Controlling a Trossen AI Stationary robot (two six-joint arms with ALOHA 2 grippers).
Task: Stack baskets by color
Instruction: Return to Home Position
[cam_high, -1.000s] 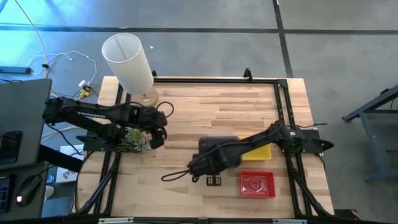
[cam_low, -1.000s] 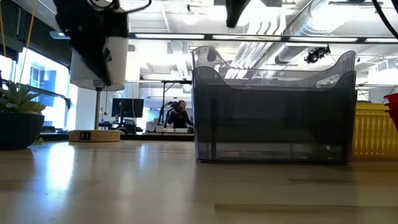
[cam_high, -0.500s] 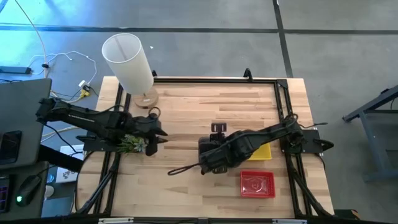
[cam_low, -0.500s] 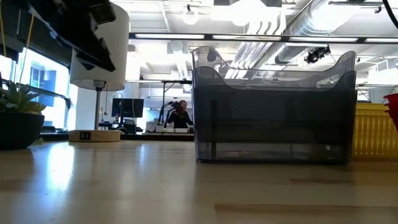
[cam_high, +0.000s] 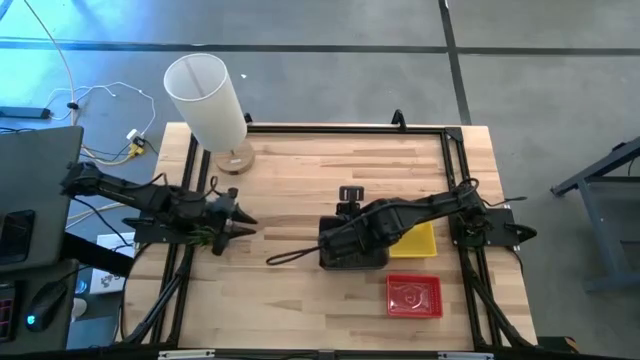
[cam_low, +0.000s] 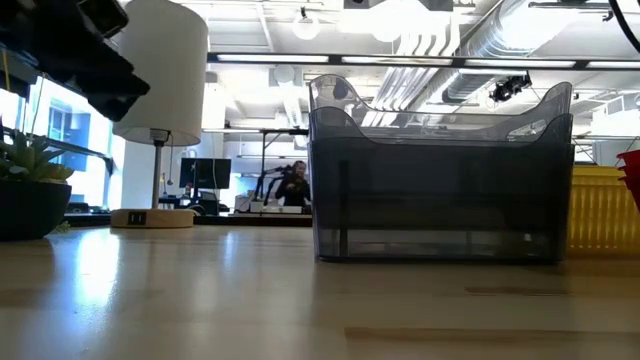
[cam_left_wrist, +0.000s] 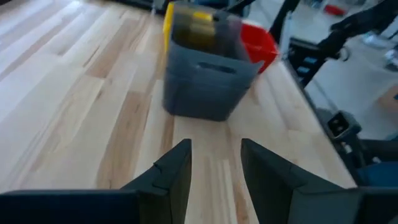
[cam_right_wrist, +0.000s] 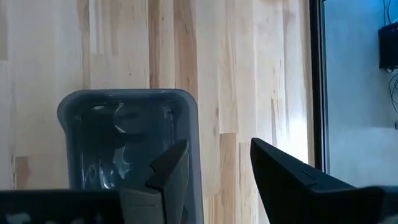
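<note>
Your left claw (cam_high: 238, 214) hangs open and empty over the left side of the table (cam_high: 300, 170). The grey baskets (cam_left_wrist: 205, 90) are well apart ahead of it, nested together near the middle. Your right claw (cam_right_wrist: 219, 144) is open too, gripping nothing, directly above those grey baskets. Just right of them sit the yellow baskets (cam_high: 422, 240), with the red baskets (cam_high: 414, 296) close by.

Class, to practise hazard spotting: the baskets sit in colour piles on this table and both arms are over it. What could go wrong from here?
1. The right gripper hangs open over the edge of the grey basket stack. If it pulls back low, a finger might catch the rim and drag or tip the stack into the yellow stack beside it.
2. The left gripper, also open, is close to the potted plant near the table's left edge. A careless swing could knock it.
</note>
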